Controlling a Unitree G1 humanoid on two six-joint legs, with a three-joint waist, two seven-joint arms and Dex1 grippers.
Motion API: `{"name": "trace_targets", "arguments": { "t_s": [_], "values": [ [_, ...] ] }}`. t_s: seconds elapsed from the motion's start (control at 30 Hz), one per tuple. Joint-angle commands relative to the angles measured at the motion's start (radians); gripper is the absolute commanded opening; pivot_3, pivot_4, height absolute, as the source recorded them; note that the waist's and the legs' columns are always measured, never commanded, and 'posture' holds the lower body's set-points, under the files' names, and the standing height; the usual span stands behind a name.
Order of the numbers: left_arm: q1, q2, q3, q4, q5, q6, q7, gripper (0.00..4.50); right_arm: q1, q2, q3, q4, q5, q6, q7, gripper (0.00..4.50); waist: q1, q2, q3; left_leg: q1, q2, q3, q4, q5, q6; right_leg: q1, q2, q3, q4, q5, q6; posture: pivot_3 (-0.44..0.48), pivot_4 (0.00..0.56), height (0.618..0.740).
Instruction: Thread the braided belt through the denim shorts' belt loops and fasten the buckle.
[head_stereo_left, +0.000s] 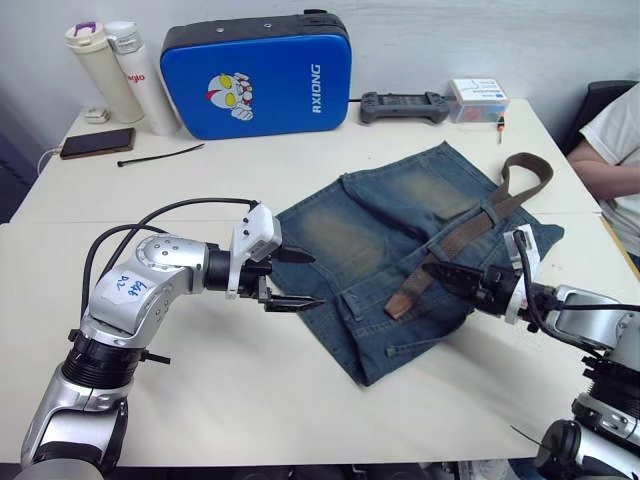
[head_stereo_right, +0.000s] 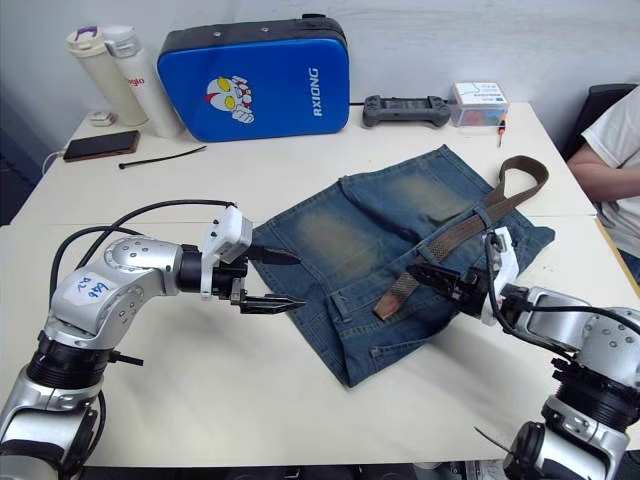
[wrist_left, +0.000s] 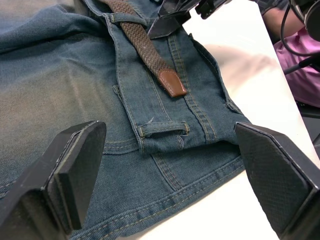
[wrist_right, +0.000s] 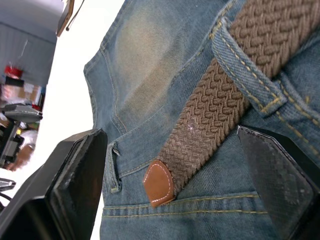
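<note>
The blue case (head_stereo_left: 255, 78) standing at the far edge of the table carries the white word "RXIONG", running vertically beside a cartoon figure. The white bottle (head_stereo_left: 145, 80) to its left bears red lettering, too small to read.

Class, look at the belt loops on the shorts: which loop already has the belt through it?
The loop nearest the right end effector: the belt passes under it. The loop beyond the belt's tan tip is still unthreaded.

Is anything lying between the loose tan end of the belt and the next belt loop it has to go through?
Nothing visible does. The belt's tan tip lies flat on the waistband of the shorts, and only bare denim separates it from the next belt loop. Both end effectors, left and right, are open.
</note>
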Motion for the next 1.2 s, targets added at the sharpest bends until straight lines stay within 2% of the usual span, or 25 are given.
{"name": "trace_targets", "arguments": {
  "t_s": [0.03, 0.2, 0.37, 0.5, 0.7, 0.73, 0.87, 1.2],
  "values": [
    [0.002, 0.01, 0.031, -0.038, -0.01, -0.003, 0.007, 4.5, -0.03, 0.037, -0.04, 0.029, 0.081, 0.005, -0.11, 4.43, -0.001, 0.0, 0.0, 0.0, 0.0, 0.0, 0.0, -0.001, 0.001, 0.0, 0.0, 0.0, 0.0, 0.0, 0.0, 0.0, 0.15, 0.74],
    [0.005, 0.015, 0.032, -0.041, -0.008, -0.003, 0.013, 4.5, -0.076, 0.08, -0.084, 0.067, 0.165, 0.0, -0.209, 4.43, -0.001, 0.0, 0.0, 0.0, 0.0, 0.0, 0.0, -0.001, 0.001, 0.0, 0.0, 0.0, 0.0, 0.0, 0.0, 0.0, 0.15, 0.74],
    [0.005, 0.016, 0.034, -0.043, -0.008, -0.002, 0.018, 4.5, -0.055, 0.105, -0.066, 0.075, 0.234, -0.041, -0.29, 4.43, -0.001, 0.0, 0.0, 0.0, 0.0, 0.0, 0.0, -0.001, 0.002, 0.0, 0.0, 0.0, 0.0, 0.0, 0.0, 0.0, 0.15, 0.74],
    [0.002, 0.018, 0.034, -0.04, -0.008, -0.003, 0.017, 4.5, -0.028, 0.125, -0.032, 0.07, 0.307, -0.098, -0.351, 3.23, -0.003, 0.0, 0.0, 0.0, 0.0, 0.0, 0.0, -0.001, 0.002, 0.0, 0.0, 0.0, 0.0, 0.0, 0.0, 0.0, 0.15, 0.74],
    [-0.001, 0.029, 0.036, -0.036, -0.008, -0.001, 0.011, 4.5, 0.021, 0.138, 0.035, 0.039, 0.479, -0.251, -0.472, 0.29, -0.005, 0.0, 0.0, -0.001, 0.0, 0.0, 0.0, -0.001, 0.002, -0.001, 0.0, 0.0, 0.0, 0.0, 0.0, 0.0, 0.15, 0.74],
    [0.0, 0.031, 0.036, -0.036, -0.008, -0.001, 0.01, 4.5, 0.031, 0.153, 0.049, 0.017, 0.498, -0.291, -0.498, 0.1, -0.006, 0.0, 0.0, -0.001, 0.0, 0.0, 0.0, -0.001, 0.002, -0.001, 0.0, 0.0, 0.0, 0.0, 0.0, 0.0, 0.15, 0.74],
    [-0.001, 0.035, 0.034, -0.035, -0.01, 0.0, 0.009, 4.5, 0.094, 0.201, 0.116, -0.088, 0.448, -0.385, -0.499, 0.1, -0.009, 0.0, 0.0, -0.001, 0.0, 0.0, 0.0, -0.001, 0.003, -0.001, 0.0, 0.0, 0.0, 0.0, 0.0, 0.0, 0.15, 0.74],
    [-0.02, 0.035, 0.025, -0.025, -0.009, 0.003, -0.001, 4.5, 0.196, 0.283, 0.256, -0.245, 0.255, -0.592, -0.372, 0.1, -0.024, 0.0, 0.0, -0.001, 0.0, 0.0, -0.001, -0.001, 0.003, -0.002, 0.001, 0.0, 0.0, 0.0, 0.0, 0.0, 0.15, 0.74]
  ]
}}
